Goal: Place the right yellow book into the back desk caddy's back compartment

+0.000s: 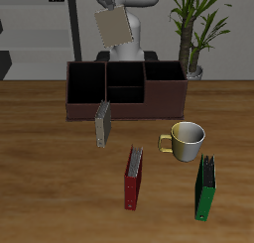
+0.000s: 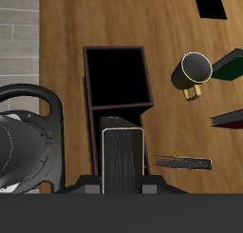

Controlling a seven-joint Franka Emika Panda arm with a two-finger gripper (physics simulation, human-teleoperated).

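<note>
The gripper (image 1: 111,11) is clamped on the book (image 1: 111,29), holding it by its upper edge in the upper centre of the exterior frame, in front of the robot's body and high above the table. The book hangs slightly tilted, one broad cover towards the camera. Below it sits the caddy (image 1: 109,110), with the back compartment (image 1: 125,76) as its narrow middle section. The wrist view looks down past the held book into a dark open section, so the book seems roughly lined up, though I cannot tell how closely. Nearer the front edge stand the twin book (image 1: 101,124), the mug (image 1: 187,140), the red book (image 1: 133,178) and the green book (image 1: 205,188), the last three well apart from the caddy. The book looks like a stiff, light hardback, and its smooth covers may slip or pivot between the fingers. A firm pinch across the covers near the top edge suits it. The slot looks snug, so the tilt probably needs squaring before lowering.
</note>
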